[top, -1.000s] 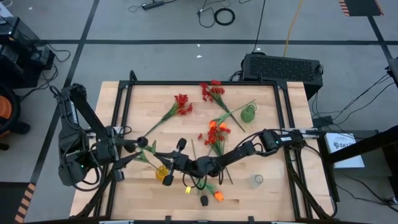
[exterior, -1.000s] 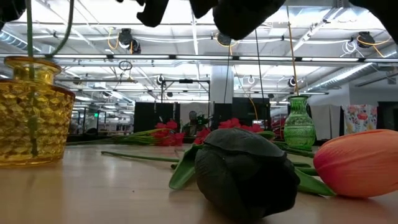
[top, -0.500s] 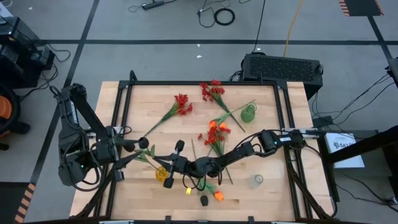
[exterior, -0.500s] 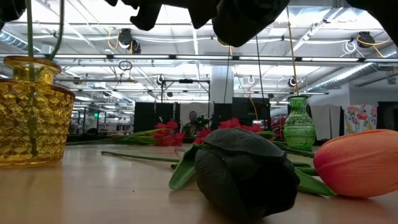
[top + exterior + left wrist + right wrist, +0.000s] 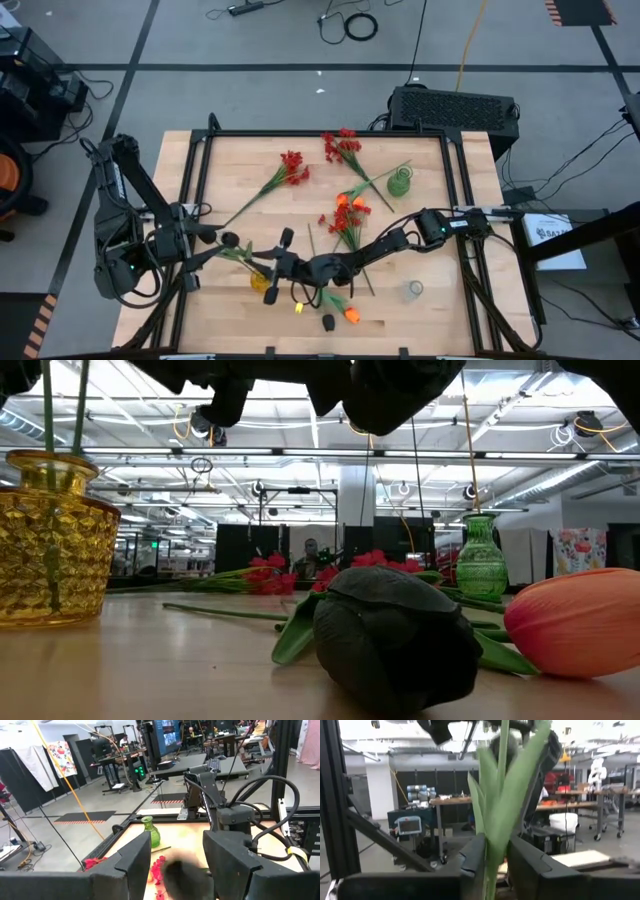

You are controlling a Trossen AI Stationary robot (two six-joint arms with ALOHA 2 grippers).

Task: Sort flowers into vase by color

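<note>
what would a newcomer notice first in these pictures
Both arms meet over the yellow vase near the table's front left, where the right gripper has a green stem between its fingers and the left gripper has a black flower at its fingers. Behind them, red flowers lie scattered mid-table by a green vase. In the low view, a black bloom and an orange bloom loom large at the front edge.

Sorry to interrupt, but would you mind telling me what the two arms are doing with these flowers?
They are sorting artificial flowers into vases. The right claw has a green stem between its fingers over the yellow vase, and the stem reaches down into that vase. The left claw hangs beside it with a black bloom between its fingers. Red flowers, the green vase and other blooms lie across the table.
</note>
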